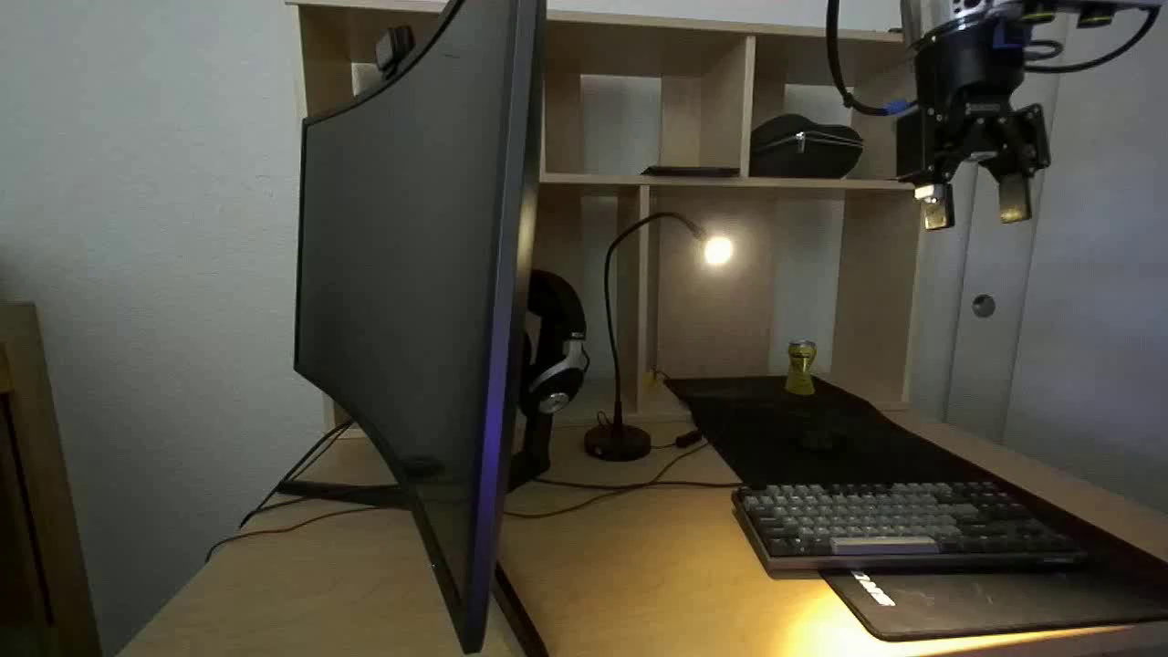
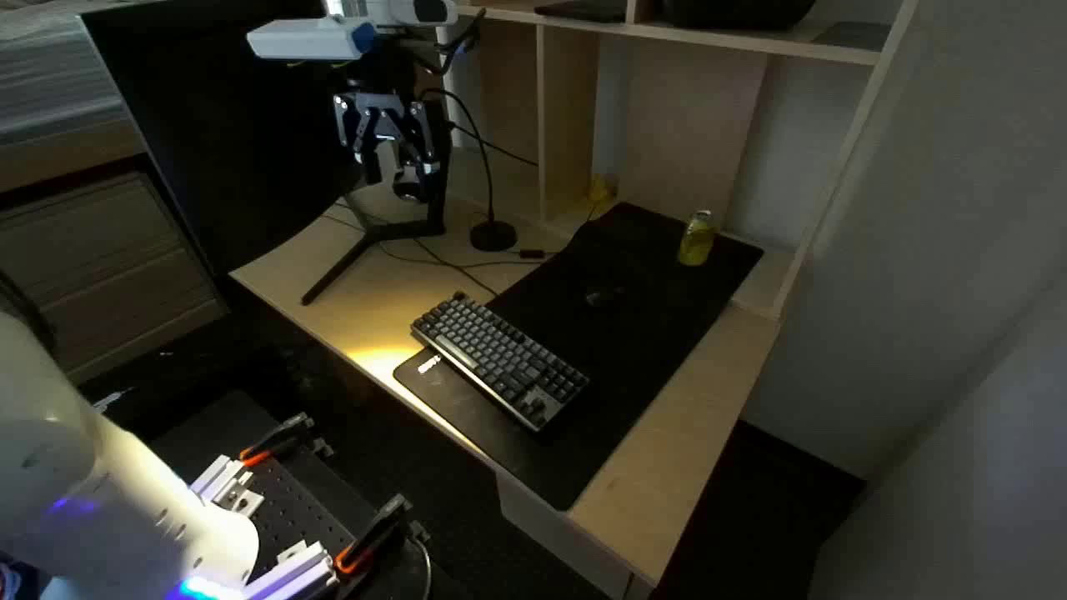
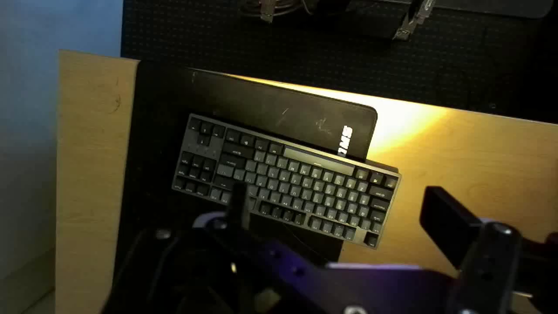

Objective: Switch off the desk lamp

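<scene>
The desk lamp (image 1: 613, 333) stands upright on the desk, with a round black base (image 1: 618, 443), a thin arched stem and a head (image 1: 718, 250) that glows warm. In an exterior view its base and stem (image 2: 486, 171) show, but its head is hidden behind my gripper. My gripper (image 1: 976, 208) hangs pointing down, high above the desk, apart from the lamp. It is open with nothing between its fingers, which also shows in an exterior view (image 2: 401, 171). In the wrist view the open fingers (image 3: 335, 200) are above the keyboard's level; the lamp is out of view there.
A large monitor (image 1: 411, 265) stands beside the lamp, with black headphones (image 1: 557, 370) behind it. A keyboard (image 1: 899, 520) lies on a black desk mat (image 2: 650, 292). A yellow bottle (image 2: 697, 239) stands on the mat. A wooden shelf unit (image 1: 693, 181) backs the desk. Cables run near the lamp base.
</scene>
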`<state>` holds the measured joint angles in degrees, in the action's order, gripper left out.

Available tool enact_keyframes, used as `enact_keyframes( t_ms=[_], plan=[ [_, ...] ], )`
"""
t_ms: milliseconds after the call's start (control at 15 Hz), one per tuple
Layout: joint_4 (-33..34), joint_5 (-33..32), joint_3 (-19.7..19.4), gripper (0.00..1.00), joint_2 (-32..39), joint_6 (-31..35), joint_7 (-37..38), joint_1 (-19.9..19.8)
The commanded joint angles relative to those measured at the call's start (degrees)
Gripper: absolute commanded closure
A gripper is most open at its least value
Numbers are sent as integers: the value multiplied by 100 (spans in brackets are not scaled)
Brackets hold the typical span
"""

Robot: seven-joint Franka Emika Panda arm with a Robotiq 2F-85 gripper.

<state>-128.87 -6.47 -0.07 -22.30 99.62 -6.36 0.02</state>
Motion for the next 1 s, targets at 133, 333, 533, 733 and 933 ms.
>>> enact_keyframes(
  t_ms=[133,333,533,733,933],
  plan=[
    [12,-6,-21,0,3,-15,8,26],
    [12,-6,-21,0,3,-15,8,26],
    [338,561,5,0,-18,-278,144,167],
    [1240,1847,43,0,43,-814,225,454],
    [2165,2885,-12,0,178,-1118,651,546]
  ],
)
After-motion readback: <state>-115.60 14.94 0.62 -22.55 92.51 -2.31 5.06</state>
